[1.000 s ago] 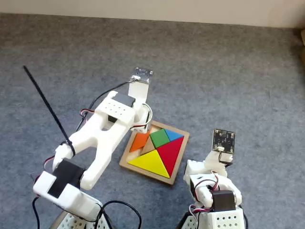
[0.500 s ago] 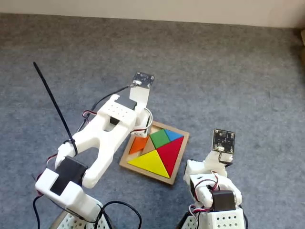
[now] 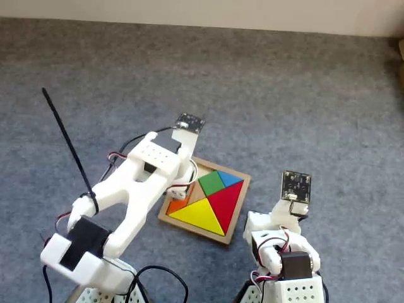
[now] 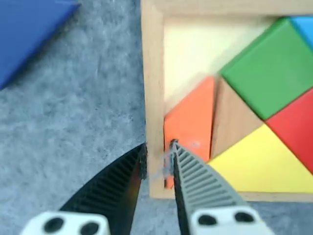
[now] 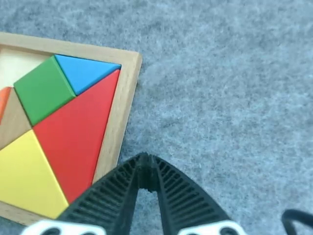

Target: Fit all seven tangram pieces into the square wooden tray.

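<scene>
High view has the wooden tray (image 3: 240, 211) sitting on the grey carpet (image 3: 315, 95) between the two arms; inside it are a yellow triangle (image 3: 201, 214), a red triangle (image 3: 227, 199), a green square (image 4: 266, 68), a light blue triangle (image 5: 83, 71), a tan triangle (image 4: 232, 122) and an orange piece (image 4: 190, 117) against the left wall; left wrist view shows a bare patch of floor (image 4: 190, 49) next to the orange and green ones, and a dark blue piece (image 4: 29, 24) out on the carpet, apart from the tray wall; left gripper (image 4: 157, 149) has just a narrow gap and straddles the tray's left wall, one finger outside, the other over the orange piece; right gripper (image 5: 145, 171) is pinched together on nothing, over the carpet just right of the tray.
</scene>
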Tool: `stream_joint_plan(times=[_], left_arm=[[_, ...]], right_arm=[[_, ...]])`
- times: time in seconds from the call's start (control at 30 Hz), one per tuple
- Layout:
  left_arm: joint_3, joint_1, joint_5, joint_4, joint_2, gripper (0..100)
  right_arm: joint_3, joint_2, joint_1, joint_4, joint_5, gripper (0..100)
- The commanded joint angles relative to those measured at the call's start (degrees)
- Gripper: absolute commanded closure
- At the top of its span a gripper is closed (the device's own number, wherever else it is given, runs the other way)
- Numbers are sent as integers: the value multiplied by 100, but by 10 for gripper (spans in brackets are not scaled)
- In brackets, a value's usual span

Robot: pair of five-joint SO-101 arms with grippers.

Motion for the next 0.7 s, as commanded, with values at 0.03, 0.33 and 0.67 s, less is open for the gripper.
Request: stream_joint_plan(times=[0.03, 0.33, 0.67], left_arm=[[101, -4, -105, 97, -980, 912], [154, -1376, -193, -105, -2220, 794], [-312, -2220, -1486, -993, -1033, 703]], right_arm=[[875, -119, -66, 48, -53, 992], [875, -119, -66, 48, -53, 992], [875, -119, -66, 48, -53, 992]])
